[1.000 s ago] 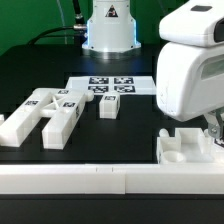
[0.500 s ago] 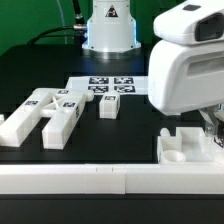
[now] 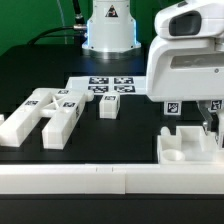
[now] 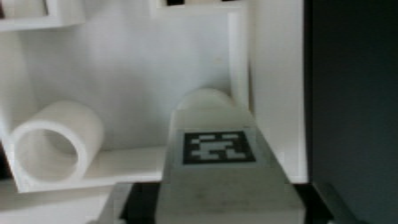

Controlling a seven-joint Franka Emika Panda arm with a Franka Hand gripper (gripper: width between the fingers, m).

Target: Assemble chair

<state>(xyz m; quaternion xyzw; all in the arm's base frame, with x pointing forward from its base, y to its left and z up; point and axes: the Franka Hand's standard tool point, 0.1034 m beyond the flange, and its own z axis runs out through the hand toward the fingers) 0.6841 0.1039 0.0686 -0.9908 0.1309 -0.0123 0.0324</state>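
Plainly, everything turns on how the bar (image 4: 212, 150) stands over the seat (image 3: 192, 150). The claw (image 4: 210, 198) is clamped on the bar: in the wrist view the tagged white piece fills the space between the two dark fingers and runs straight away from the camera. Its long axis therefore points from the claw down toward the seat, roughly upright over the desk (image 3: 135, 135).

The seat lies directly beneath, on the exterior view's right, near the front. The bar's far end looks to be over the seat's recessed inside, close to a wall. The round socket (image 4: 54, 145) sits off to one side of that end, not in line with it. I cannot tell whether the tip already touches the seat or hangs just above it.

I judge the next move to be opening the claw and letting go of the bar, with the bar left upright in the seat's corner.

The other loose parts (image 3: 45, 113) lie well apart on the exterior view's left, beside the marker board (image 3: 110, 86), or just behind the seat on the right, and are not involved.
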